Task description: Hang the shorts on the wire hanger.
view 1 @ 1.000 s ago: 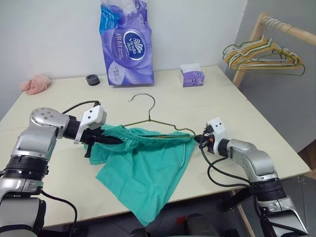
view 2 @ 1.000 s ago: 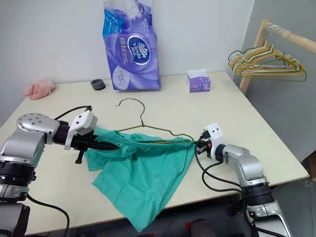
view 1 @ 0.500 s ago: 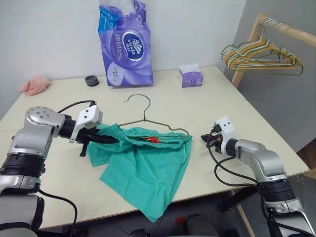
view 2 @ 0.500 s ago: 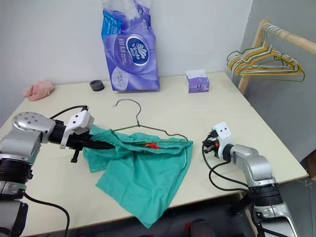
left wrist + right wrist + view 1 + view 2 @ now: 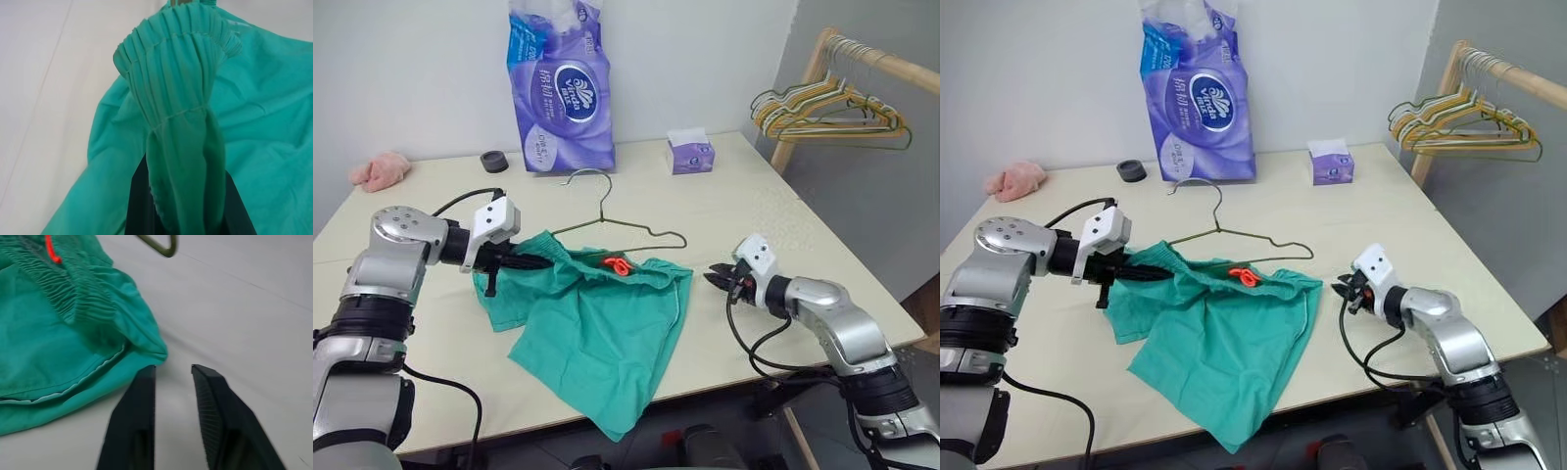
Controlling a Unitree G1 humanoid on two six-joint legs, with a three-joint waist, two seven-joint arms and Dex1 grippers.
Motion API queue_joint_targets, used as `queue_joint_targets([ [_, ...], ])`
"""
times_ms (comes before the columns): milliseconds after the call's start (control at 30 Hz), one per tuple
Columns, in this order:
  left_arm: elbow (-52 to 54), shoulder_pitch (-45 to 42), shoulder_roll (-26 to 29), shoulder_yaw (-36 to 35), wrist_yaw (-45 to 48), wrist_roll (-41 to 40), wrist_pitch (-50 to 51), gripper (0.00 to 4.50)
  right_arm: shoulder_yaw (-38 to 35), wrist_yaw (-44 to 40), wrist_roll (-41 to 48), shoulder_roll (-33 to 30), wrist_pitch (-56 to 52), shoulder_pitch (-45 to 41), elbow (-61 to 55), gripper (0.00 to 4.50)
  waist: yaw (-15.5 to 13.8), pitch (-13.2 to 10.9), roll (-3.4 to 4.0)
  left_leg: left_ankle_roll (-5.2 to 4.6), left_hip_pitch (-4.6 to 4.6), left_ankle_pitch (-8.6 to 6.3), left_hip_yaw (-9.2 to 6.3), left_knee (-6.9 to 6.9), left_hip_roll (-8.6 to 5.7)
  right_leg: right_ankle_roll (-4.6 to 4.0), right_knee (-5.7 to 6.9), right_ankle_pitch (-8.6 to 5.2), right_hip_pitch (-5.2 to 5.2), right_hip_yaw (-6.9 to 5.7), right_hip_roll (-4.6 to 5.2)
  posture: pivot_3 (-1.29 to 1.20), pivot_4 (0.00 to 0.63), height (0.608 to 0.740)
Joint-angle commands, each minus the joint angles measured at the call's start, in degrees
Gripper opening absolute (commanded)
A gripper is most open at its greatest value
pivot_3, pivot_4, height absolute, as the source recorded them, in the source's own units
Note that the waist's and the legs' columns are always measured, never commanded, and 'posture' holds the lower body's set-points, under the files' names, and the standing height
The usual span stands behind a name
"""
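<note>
1. The left gripper pinches one end of the gathered waistband of the shorts; in the left wrist view its black fingers are pressed together on a bunched fold of teal cloth.

2. The right gripper hovers just beside the waistband's other corner, fingers spread a little and holding nothing, with bare table between them.

3. The shorts lie spread on the table, waistband towards the far side, one leg trailing over the near edge. A small orange drawstring shows at the middle of the waistband.

4. The wire hanger is held up off the table at the waistband, hook pointing towards the purple tissue pack. Its left shoulder looks tucked under the cloth by the left gripper, while its right end sticks out bare above the table, outside the shorts.

5. The step in hand appears to be regripping the free corner. To do it well, the right gripper should probably come in low along the table and close on the thick elastic band, not the thin leg cloth.

6. The waistband could then be drawn sideways over the hanger's bare end while the left grip holds firm, so the wire does not slide away.
</note>
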State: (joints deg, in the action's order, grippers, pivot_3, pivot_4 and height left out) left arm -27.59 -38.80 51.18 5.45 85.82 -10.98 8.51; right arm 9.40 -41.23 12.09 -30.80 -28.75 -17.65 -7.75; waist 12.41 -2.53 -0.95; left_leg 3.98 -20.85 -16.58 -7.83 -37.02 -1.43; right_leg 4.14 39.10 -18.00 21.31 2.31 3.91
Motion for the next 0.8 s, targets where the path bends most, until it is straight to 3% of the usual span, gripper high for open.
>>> queue_joint_targets([
  [33, 0.51, -2.17, -0.4, -2.74, -1.35, -1.52, 0.73, 0.0, 0.8, 1.56, -1.81, 2.42, 3.91, -2.02, 0.05, 2.65, 0.12, 0.03, -0.04, 0.0, 0.0, 0.0, 0.0, 0.0, 0.0, 0.0, 0.0, 0.0, 0.0, 0.0, 0.0, -0.17, 0.004, 0.74],
  [167, 0.53, -2.64, -0.63, -2.87, -1.69, -1.48, 0.87, 0.0, 2.99, 1.83, -5.79, 2.98, 7.54, -4.03, 4.73, 3.98, 0.1, 0.07, -0.03, 0.02, 0.01, 0.01, -0.01, -0.01, -0.01, 0.0, 0.01, 0.0, -0.01, 0.01, -0.01, -0.16, 0.002, 0.74],
  [333, 0.82, -2.75, -0.65, -3.13, -1.93, -1.54, 1.22, 0.0, 6.83, 1.48, -11.21, 4.28, 14.3, -7.62, 12.29, 3.98, 0.2, 0.08, -0.05, 0.02, 0.01, 0.01, 0.01, 0.0, 0.0, 0.0, -0.01, 0.0, 0.0, 0.02, -0.01, -0.16, 0.002, 0.74],
  [633, 0.9, -2.8, -0.62, -3.29, -2.24, -1.4, 1.28, 0.0, 7.33, 0.01, -11.31, 10.89, 16.29, -12.75, 20.49, 3.98, 0.21, 0.11, -0.08, 0.03, 0.02, 0.01, -0.03, -0.01, 0.0, 0.0, 0.0, 0.0, 0.0, 0.02, -0.01, -0.15, 0.001, 0.74],
  [733, 1.18, -2.4, -0.39, -3.54, -2.41, -1.51, 1.31, 0.0, 6.15, 0.64, -10.4, 12.59, 14.97, -12.64, 21.12, 3.38, 0.21, 0.12, -0.1, 0.03, 0.02, 0.02, -0.03, -0.01, 0.0, 0.0, 0.0, 0.0, 0.0, 0.02, -0.01, -0.14, 0.003, 0.74],
  [800, 1.42, -2.01, -0.21, -3.7, -2.42, -1.64, 1.34, 0.0, 5.0, 0.15, -8.72, 13.06, 13.08, -11.76, 19.93, 2.7, 0.21, 0.12, -0.09, 0.03, 0.02, 0.01, -0.03, 0.0, 0.0, 0.0, 0.01, 0.0, 0.01, 0.02, -0.01, -0.14, 0.004, 0.74],
])
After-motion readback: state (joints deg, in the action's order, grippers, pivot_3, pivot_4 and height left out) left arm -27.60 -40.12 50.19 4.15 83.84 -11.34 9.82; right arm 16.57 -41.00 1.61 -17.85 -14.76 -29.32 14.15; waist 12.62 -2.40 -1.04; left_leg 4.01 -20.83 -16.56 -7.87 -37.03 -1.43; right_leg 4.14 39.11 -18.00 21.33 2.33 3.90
